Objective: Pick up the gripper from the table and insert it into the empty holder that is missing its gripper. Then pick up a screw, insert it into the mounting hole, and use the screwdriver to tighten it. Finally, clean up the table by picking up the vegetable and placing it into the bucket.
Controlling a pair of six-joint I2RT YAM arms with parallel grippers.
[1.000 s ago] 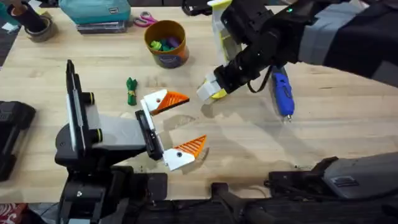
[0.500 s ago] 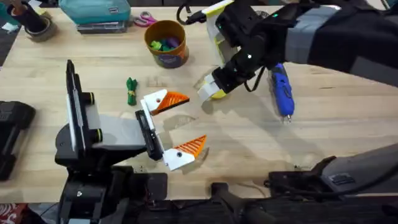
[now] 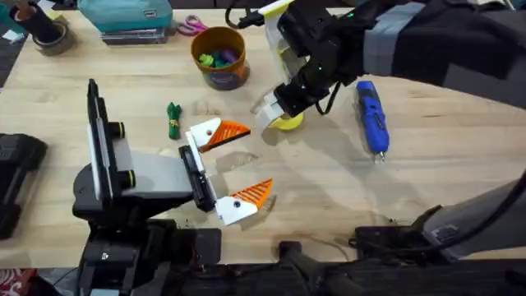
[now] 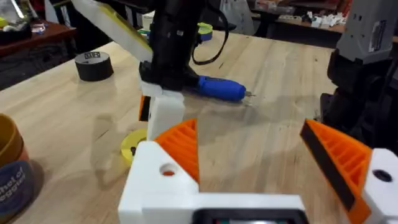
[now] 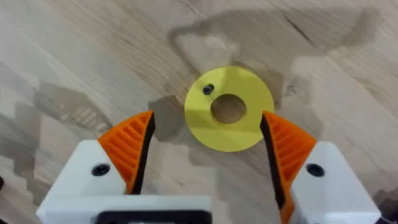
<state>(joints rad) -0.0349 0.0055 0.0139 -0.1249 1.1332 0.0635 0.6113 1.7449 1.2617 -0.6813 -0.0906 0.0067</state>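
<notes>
Overhead and wrist views, mid-task. The left gripper is held level well above the table with its fingers spread wide and holding nothing. Both of its white mounts carry orange wedges, and no loose wedge lies on the table. The insertion step therefore appears complete (which of the two wedges is the newly fitted one cannot be told).

The right gripper hangs over a yellow disc on the table, fingers open and straddling it without touching. A small dark screw sits on the disc near its central hole. The screw step thus appears to be in hand, with the screw not yet grasped.

The screwdriver lies flat on the table just beside the right arm, untouched, so tightening is judged still to come. A round hole shows in one left mount; whether it already holds a screw cannot be told.

The vegetable rests on the table near the left gripper's upper finger, well apart from the bucket. The bucket stands upright farther back with coloured pieces inside. The clean-up step remains undone.
</notes>
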